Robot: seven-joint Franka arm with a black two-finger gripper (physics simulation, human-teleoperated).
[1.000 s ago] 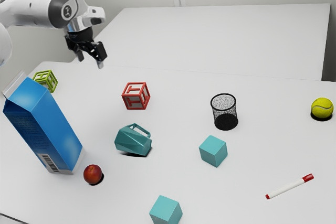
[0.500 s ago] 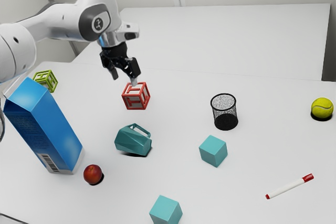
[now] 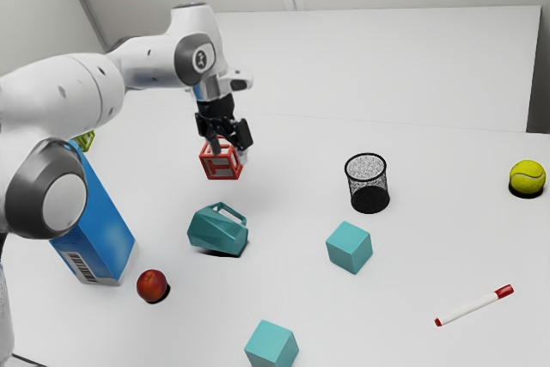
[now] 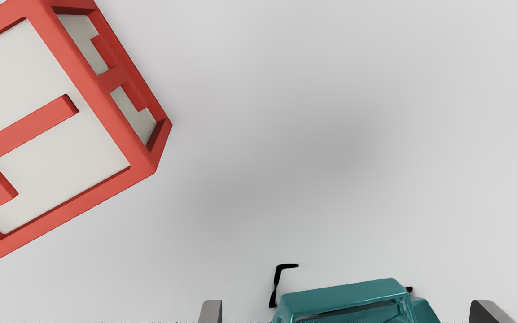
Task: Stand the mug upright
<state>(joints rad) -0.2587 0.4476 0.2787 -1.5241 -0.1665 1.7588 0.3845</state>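
The gripper hovers above the table by the red letter block, higher than the mug and toward the exterior view's back. A teal faceted mug lies on its side, its handle turned up and toward the block. In the wrist view the gripper is open, its two fingertips wide apart at the bottom edge. Part of the mug, with its handle, appears between them but well below, untouched; the rest is cut off.
The red letter block stands close by the hand. A blue carton and a plum are at the exterior view's left; a mesh cup and teal cube lie rightward of the mug.
The arm has swung toward the exterior view's right and downward, bringing the open gripper from the back left to beside the red block. The mug and the other objects have not moved.
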